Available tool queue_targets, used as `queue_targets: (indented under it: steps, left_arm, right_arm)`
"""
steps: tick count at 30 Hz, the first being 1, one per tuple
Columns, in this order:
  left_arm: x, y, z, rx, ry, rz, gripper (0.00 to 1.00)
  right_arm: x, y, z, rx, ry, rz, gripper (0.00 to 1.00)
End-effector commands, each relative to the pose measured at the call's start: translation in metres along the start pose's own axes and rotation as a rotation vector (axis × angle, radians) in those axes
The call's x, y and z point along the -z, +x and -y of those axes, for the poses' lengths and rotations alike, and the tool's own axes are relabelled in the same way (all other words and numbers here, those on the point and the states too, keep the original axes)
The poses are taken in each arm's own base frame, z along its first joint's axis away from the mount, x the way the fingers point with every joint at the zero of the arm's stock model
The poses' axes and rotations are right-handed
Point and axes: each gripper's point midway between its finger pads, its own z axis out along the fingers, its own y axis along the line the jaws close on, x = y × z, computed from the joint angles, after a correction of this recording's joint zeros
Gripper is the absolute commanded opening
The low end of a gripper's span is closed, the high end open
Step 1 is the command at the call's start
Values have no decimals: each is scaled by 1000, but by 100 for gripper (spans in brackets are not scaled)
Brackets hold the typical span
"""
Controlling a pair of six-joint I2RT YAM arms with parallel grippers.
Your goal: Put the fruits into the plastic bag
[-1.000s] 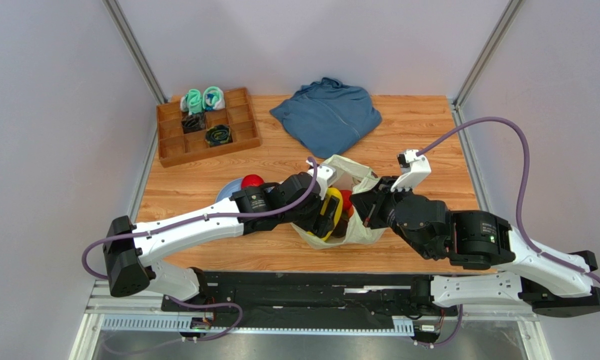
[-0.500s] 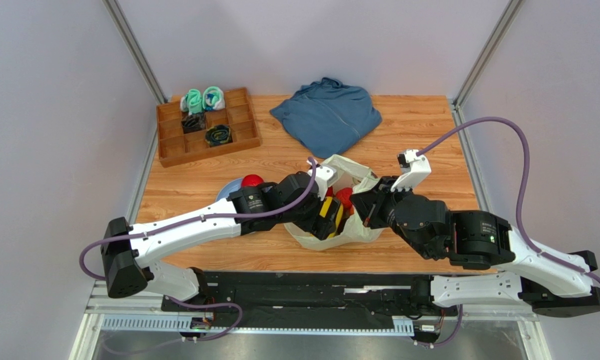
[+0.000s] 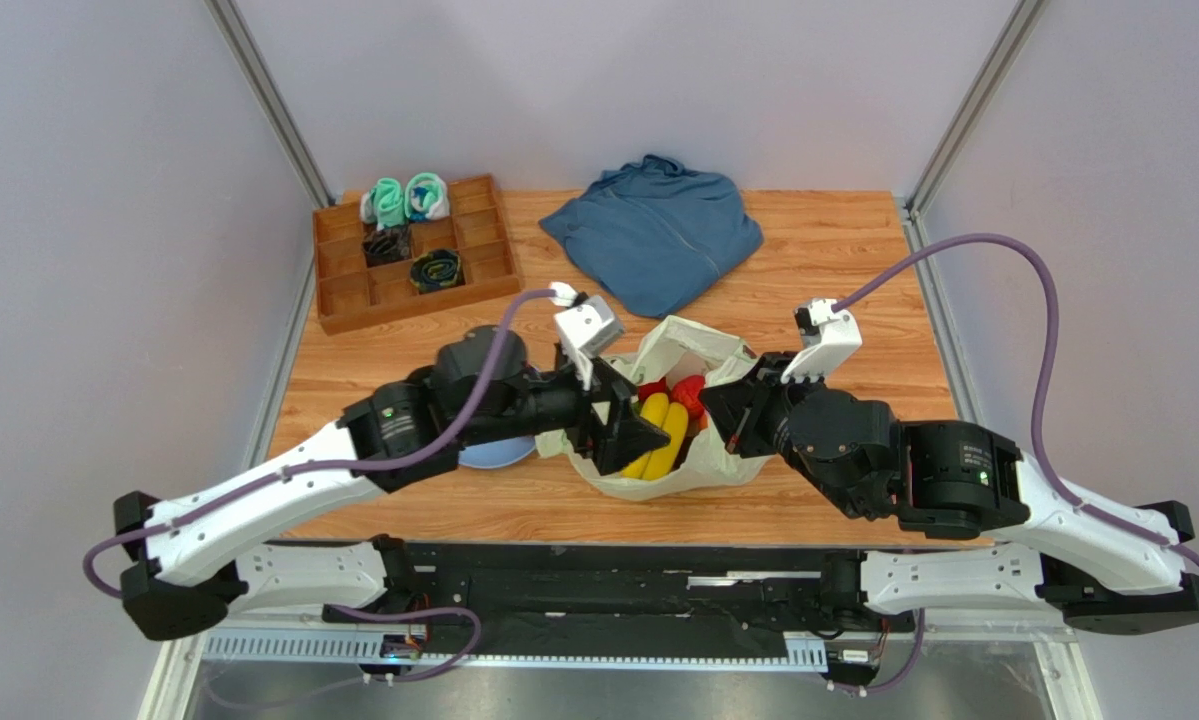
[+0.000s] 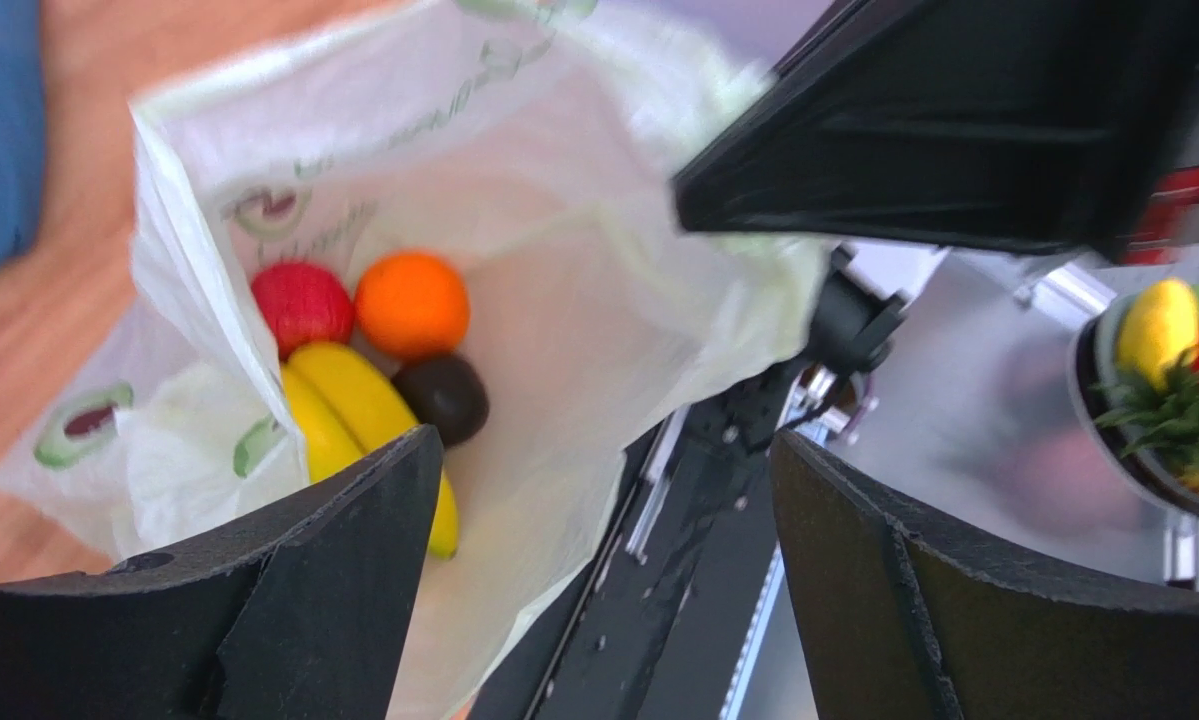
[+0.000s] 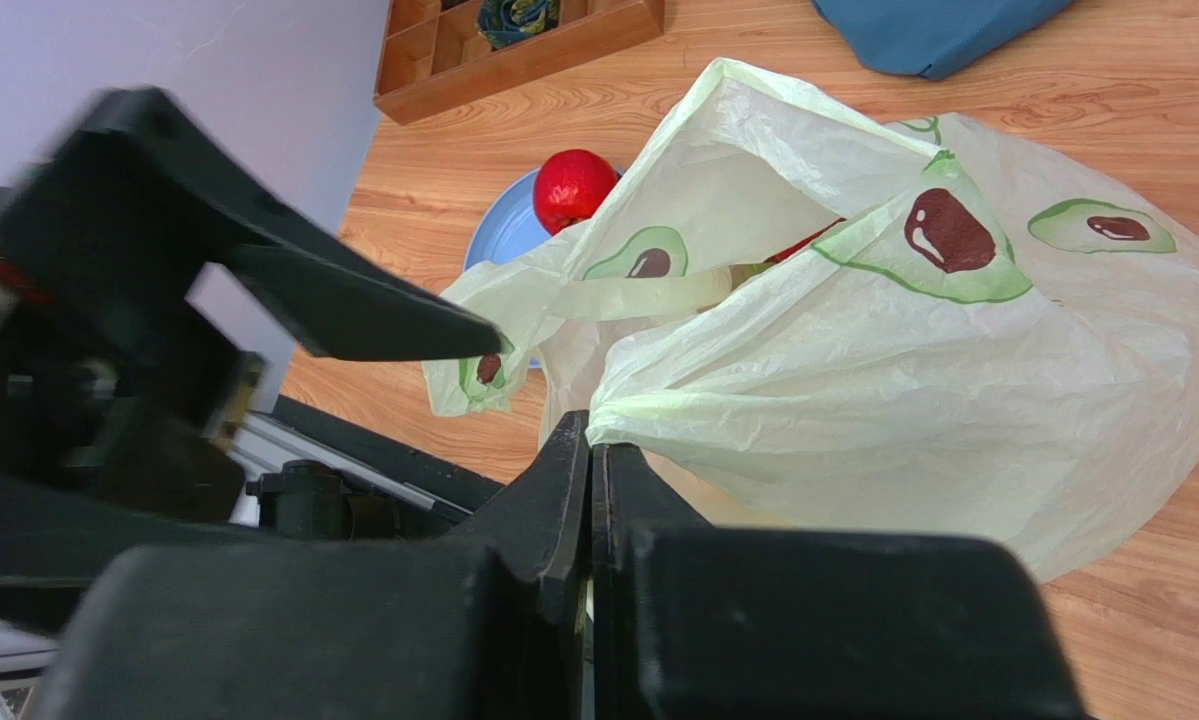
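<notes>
Wooden surface (image 3: 861, 255) | plastic bag (image 5: 861, 375) rim pinched by closed right gripper (image 5: 590, 450) | left gripper (image 4: 602, 450) held wide open above banana (image 4: 357, 413), orange (image 4: 411, 305), avocado (image 4: 443, 396) inside

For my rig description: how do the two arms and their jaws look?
Both the left arm and the right arm have white links with black joint housings. A purple cable loops along each. The jaws are matte black and wedge-shaped. A small green light shows on the right arm.
</notes>
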Motion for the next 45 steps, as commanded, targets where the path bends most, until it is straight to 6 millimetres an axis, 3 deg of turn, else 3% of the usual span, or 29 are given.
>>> queue_targets:
  steps: [1,2,4,5,7,8,9,12,14,16,19,24,33,45]
  left_arm:
    - [45,-68,6,-39,44,254,88]
    - [50,-73,-12,-19,4,267,88]
    - [63,-78,-29,24,-43,289,88]
    - [70,-77,-52,49,-123,288,88]
    - [84,-75,-77,101,-231,293,88]
    - [96,-68,-105,149,-359,283,88]
    - [102,-63,-119,205,-420,283,88]
    - [126,-33,-167,346,-620,257,92]
    - [132,3,-196,401,-743,172,92]
    - [126,37,-212,418,-797,73,92]
    - [115,82,-227,472,-843,-52,93]
    - [93,119,-238,554,-827,-108,95]
    - [61,146,-256,554,-782,-226,99]
    - [43,164,-273,533,-775,-309,99]
  right_arm:
    - [1,-10,1,-25,12,38,0]
    - [1,-10,1,-24,11,39,0]
    - [1,-10,1,-17,14,38,0]
    - [1,-11,1,-17,13,39,0]
    - [1,-12,0,-18,11,40,0]
    - [2,-12,0,-19,12,42,0]
    - [2,-13,1,-19,15,45,0]
    - [3,-13,1,-21,11,45,0]
    - [3,-14,2,-21,12,46,0]
    - [3,-14,1,-19,11,47,0]
    - [3,-14,0,-13,10,44,0]
    - [3,-15,-1,-15,5,41,0]
    - [2,-13,-3,-14,4,33,0]
    - [1,-13,-5,-12,5,34,0]
